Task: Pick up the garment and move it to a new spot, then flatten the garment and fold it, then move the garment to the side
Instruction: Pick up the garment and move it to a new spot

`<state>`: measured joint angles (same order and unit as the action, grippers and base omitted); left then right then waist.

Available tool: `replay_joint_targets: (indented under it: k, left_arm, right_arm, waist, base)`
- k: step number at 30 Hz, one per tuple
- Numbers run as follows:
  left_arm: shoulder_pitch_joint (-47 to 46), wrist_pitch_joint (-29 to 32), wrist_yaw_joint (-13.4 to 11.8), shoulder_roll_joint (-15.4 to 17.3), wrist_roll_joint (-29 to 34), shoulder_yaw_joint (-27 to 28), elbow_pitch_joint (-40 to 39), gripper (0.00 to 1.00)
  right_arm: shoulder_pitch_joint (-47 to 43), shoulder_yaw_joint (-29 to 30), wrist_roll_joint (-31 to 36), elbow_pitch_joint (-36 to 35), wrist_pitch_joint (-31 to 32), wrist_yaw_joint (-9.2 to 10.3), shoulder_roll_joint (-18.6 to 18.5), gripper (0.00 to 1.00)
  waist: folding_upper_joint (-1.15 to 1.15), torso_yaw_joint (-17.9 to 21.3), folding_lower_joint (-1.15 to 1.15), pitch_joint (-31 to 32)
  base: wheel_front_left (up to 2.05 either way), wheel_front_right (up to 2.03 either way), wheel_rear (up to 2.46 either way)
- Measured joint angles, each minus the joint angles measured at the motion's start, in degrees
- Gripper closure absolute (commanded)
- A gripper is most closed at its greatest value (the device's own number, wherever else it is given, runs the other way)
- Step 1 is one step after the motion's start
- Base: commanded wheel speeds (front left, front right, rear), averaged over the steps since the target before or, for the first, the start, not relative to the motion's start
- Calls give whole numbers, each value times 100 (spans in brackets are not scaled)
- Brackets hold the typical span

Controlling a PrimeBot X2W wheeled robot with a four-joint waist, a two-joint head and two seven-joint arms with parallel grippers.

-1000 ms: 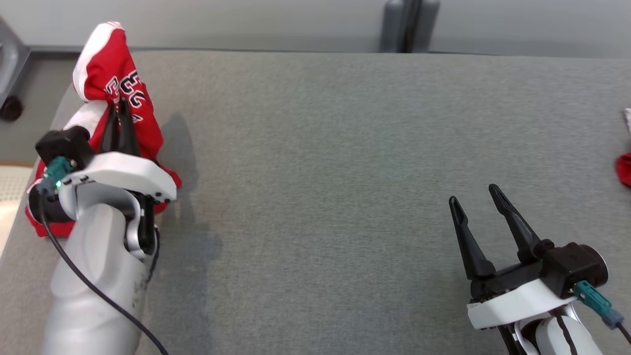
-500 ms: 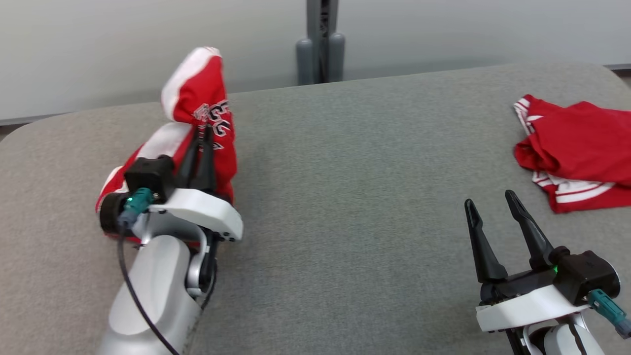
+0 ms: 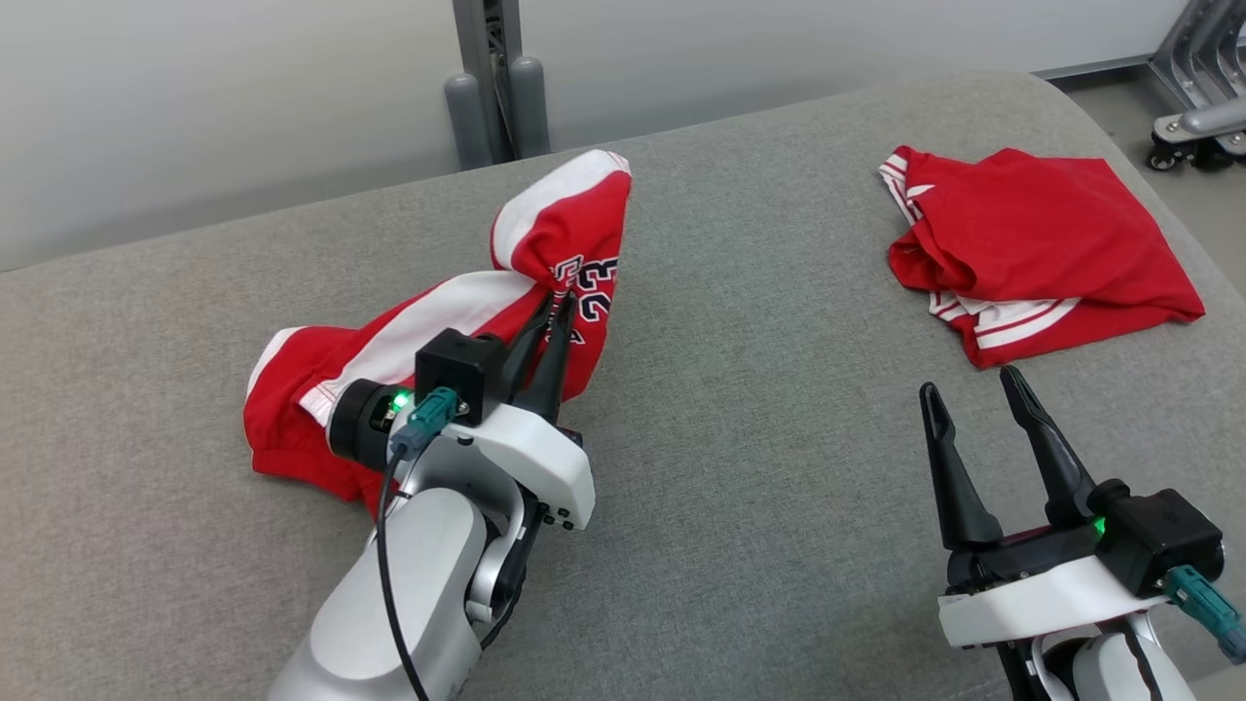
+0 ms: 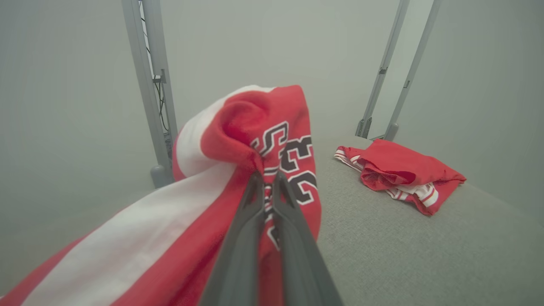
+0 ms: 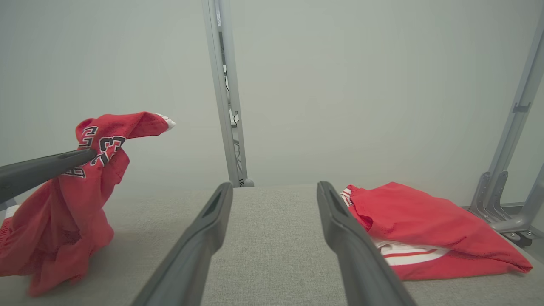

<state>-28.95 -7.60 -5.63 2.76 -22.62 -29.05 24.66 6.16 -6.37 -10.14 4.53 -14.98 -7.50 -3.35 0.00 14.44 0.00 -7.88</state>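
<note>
Nearest me, my right gripper (image 3: 969,382) hangs with its fingers spread wide over open grey surface (image 3: 759,438). My left gripper (image 3: 559,300) pinches the red garment (image 3: 428,316), lifting a peak mid-surface. A second red garment (image 3: 1032,224) lies near the far right edge.

Red garment (image 3: 458,307), head view: numeral (image 3: 596,290) reads "23", dark digits with a white outline, on the raised fold. Further print beside and below it is too creased to read.

Left wrist view: same "23", clearer. Above it one letter (image 4: 272,138), "S", same dark-and-white style; the rest of the word is lost in the fold.

Right wrist view: print crumpled; last digit reads "3", first digit uncertain.
</note>
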Motion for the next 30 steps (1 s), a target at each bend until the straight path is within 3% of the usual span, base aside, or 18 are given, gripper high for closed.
replay_joint_targets:
  k: [8, 13, 14, 16, 23, 30]
  left_arm:
    - [-246, -33, -127, -2, -207, -738, 550, 100]
    - [-323, -103, -63, 2, -417, -1221, 1149, 100]
    - [-330, -121, -47, -2, -431, -1343, 1239, 76]
    - [-331, -157, -47, 2, -536, -1574, 1354, 0]
    - [-369, -405, -114, -2, -1095, -2265, 1067, 0]
    - [-385, -658, -459, 16, -1350, -2028, 659, 0]
  right_arm:
    - [63, -74, -18, 1, 0, 0, 23, 0]
    - [134, -97, -21, -1, -1, 0, 36, 0]
    - [138, -89, -21, -2, -1, 0, 38, 0]
    - [138, -66, -21, -3, -1, 0, 41, 0]
    - [114, 4, 0, 5, 0, 0, 46, 0]
    - [31, -37, 31, 32, 0, 0, 48, 0]
  waist:
    - [0, 287, 0, -177]
    - [0, 386, 0, -284]
    - [0, 390, 0, -298]
    - [0, 387, 0, -308]
    - [0, 223, 0, -172]
    - [0, -148, 0, 46]
  base:
    - [0, 0, 0]
    - [0, 0, 0]
    - [0, 0, 0]
    - [0, 0, 0]
    - [0, 0, 0]
    - [0, 0, 0]
